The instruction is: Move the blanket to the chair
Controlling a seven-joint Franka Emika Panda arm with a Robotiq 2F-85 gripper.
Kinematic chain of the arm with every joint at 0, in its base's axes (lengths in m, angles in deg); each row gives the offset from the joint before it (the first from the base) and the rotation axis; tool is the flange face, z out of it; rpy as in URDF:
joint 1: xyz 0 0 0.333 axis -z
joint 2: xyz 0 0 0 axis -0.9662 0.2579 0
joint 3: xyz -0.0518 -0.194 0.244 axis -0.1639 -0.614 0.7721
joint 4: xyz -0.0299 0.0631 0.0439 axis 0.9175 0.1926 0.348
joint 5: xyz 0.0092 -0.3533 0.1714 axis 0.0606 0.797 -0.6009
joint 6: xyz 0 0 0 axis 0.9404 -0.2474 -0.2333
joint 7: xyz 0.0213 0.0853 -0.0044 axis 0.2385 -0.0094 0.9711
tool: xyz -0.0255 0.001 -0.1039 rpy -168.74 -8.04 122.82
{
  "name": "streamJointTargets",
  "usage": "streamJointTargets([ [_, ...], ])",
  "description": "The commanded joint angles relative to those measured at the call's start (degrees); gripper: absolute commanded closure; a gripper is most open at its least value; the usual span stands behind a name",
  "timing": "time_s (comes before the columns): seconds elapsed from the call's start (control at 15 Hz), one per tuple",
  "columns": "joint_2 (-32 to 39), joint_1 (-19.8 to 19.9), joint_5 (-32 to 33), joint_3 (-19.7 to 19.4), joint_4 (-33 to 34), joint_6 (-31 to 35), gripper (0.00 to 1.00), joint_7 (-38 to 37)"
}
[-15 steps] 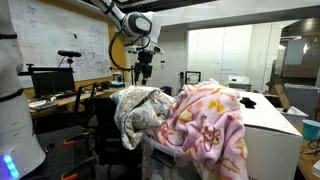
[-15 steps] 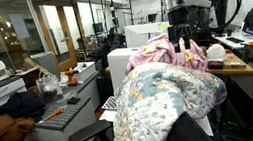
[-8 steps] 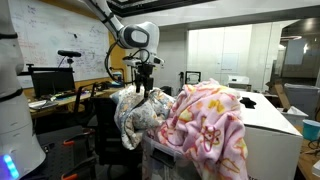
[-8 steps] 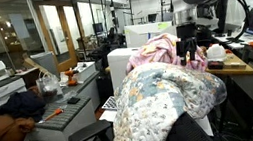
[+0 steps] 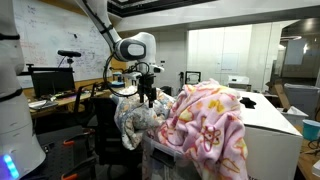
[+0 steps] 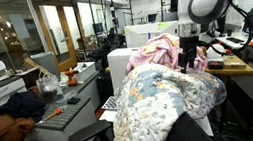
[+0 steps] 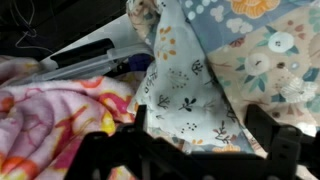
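Observation:
The quilted patchwork blanket [image 5: 134, 116] hangs in a heap over the black chair [image 5: 101, 127]. It fills the foreground in an exterior view [image 6: 162, 106], with the chair's dark backrest [image 6: 185, 138] under it. My gripper [image 5: 148, 96] is just above the blanket's top, pointing down; in an exterior view [image 6: 191, 55] it is in front of the pink fleece. In the wrist view the gripper [image 7: 200, 128] is open, with a fold of the blanket [image 7: 195, 85] between its two fingers.
A pink fleece blanket with yellow flowers [image 5: 210, 125] [image 6: 159, 51] [image 7: 50, 115] lies over a clear plastic bin [image 5: 272, 126] right beside the quilt. A desk with monitors [image 5: 50, 85] stands behind the chair. Grey cabinets [image 6: 71, 104] and a brown jacket [image 6: 4, 129] stand on the far side.
My gripper has come down from well above the chair to the top of the quilted blanket, staying open. Neither blanket has moved.

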State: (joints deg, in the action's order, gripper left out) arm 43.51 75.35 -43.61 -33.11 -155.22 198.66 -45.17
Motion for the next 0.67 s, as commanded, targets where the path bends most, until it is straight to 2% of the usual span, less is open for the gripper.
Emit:
streamJointTargets([
  [0.0, 2.0, -1.5, 11.4, -0.9, -1.6, 6.6, 0.00, -11.7],
  [0.2, 3.8, -3.8, 21.8, -1.4, -1.0, 7.8, 0.00, -22.0],
  [0.33, 4.5, -5.0, 23.2, -0.6, -0.6, 6.6, 0.00, -24.0],
  [0.47, 4.6, -5.3, 16.7, 1.8, -0.8, 5.7, 0.00, -18.8],
  [0.6, 4.4, -4.7, 7.1, 4.9, -0.8, 5.2, 0.00, -10.5],
])
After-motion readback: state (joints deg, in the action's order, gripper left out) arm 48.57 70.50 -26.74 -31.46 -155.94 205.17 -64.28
